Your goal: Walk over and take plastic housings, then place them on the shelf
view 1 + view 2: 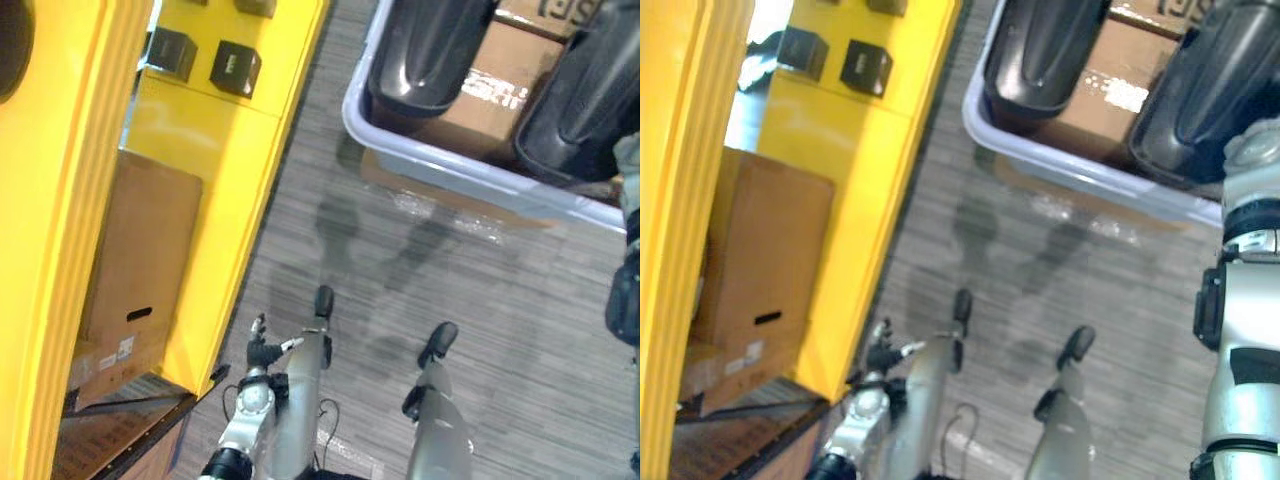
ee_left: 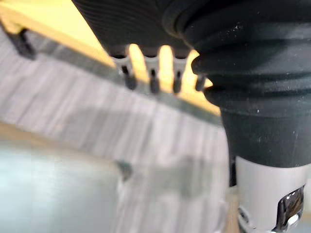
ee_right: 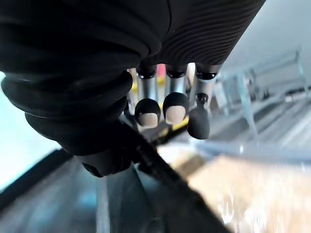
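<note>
Where print is present, it is too small or too blurred to make out. White lettering and larger dark characters mark the cardboard sheet (image 1: 495, 95) lining the bin (image 1: 450, 165). A white label sits low on the cardboard box (image 1: 140, 250) inside the yellow shelf (image 1: 230, 200), and pale marks show on the small dark boxes (image 1: 236, 68) on the shelf level above it. Right robot hand (image 3: 147, 112): released, with its fingers loosely bent, pads turned back toward the wrist and closed on nothing; it hangs over the bin. Both plastic housings (image 1: 430, 50), dark and glossy, lie side by side in the bin on the cardboard sheet. One lies directly beneath the right robot hand's fingers, and it cannot be told whether the fingers touch it. The other lies further toward the left robot hand's side. The bin rim and the cardboard sheet show just beyond the right fingertips. Left robot hand (image 2: 153, 73): released, with its fingers straight in a row and holding nothing, over the striped grey floor (image 1: 450, 270). The yellow shelf stands just beyond the left fingertips, well apart from the right robot hand and the bin.
</note>
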Controlling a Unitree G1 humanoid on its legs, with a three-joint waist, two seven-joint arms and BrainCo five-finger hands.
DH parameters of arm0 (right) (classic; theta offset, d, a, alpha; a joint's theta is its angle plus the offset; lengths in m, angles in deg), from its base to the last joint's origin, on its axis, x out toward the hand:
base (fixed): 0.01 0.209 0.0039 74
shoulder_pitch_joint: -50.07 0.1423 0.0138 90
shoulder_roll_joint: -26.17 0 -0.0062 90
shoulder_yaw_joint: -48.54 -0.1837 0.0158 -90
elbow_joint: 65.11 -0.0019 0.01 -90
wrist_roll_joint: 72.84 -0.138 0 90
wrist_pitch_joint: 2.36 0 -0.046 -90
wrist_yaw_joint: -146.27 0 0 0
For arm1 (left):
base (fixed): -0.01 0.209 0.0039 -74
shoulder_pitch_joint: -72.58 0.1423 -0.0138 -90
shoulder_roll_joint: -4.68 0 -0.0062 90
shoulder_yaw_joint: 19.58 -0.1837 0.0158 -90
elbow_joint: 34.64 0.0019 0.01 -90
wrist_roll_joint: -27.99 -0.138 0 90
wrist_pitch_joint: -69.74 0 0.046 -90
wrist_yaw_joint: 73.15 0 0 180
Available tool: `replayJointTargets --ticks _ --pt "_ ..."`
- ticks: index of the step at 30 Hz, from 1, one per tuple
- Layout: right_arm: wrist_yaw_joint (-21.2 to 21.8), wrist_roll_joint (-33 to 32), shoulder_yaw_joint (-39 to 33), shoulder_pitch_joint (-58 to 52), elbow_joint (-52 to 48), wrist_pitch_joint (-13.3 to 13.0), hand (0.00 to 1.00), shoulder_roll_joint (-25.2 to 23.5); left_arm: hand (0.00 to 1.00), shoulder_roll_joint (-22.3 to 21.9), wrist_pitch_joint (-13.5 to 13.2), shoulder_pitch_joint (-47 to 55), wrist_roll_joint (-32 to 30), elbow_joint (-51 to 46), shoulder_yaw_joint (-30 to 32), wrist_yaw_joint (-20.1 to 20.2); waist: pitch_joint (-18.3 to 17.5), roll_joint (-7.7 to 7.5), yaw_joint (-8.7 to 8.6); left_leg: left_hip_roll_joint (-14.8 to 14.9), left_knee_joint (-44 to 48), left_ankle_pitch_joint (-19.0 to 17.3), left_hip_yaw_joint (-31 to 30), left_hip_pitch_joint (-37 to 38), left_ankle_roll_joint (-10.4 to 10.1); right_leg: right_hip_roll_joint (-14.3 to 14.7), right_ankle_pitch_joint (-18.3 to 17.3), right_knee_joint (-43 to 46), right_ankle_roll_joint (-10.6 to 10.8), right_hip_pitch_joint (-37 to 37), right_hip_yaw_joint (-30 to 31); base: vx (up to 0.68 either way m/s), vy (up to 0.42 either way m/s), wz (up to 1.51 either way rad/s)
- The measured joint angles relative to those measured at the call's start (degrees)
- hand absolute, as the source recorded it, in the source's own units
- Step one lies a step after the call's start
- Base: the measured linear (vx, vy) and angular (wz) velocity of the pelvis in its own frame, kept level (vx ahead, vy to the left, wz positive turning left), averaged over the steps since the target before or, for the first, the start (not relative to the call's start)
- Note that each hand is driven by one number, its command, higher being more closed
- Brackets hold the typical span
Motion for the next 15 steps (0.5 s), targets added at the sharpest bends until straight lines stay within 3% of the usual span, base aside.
replayJointTargets --ticks 6,12,15 --pt "-2.7 2.8 -1.9 -2.2 -3.3 0.5 1.00 -1.5 0.00 1.2 0.2 -1.5 -6.4 -8.7 2.3 -3.4 0.0 -0.05 -1.92 0.7 -0.2 0.1 0.8 2.6 -0.2 0.3 -0.5 0.5 -0.8 1.8 0.2 -0.06 -0.004 -0.09" --pt "-4.2 4.0 -2.2 -2.2 -6.6 0.8 1.00 -5.4 0.00 5.8 2.5 -10.9 -16.1 -9.2 2.0 -6.2 -0.4 -0.82 -3.68 1.7 -0.2 0.4 2.2 3.9 -0.5 0.9 -0.5 1.1 -0.8 1.8 1.8 -0.05 -0.012 -0.12" --pt "-4.3 3.9 -2.3 -2.1 -6.5 0.8 1.00 -6.4 0.00 6.1 2.8 -16.6 -17.2 -9.1 0.7 -7.2 -0.5 -0.95 -4.23 1.9 -0.4 0.8 2.3 4.0 -0.5 0.9 -0.5 1.3 -0.8 1.8 2.0 -0.05 -0.021 -0.04"
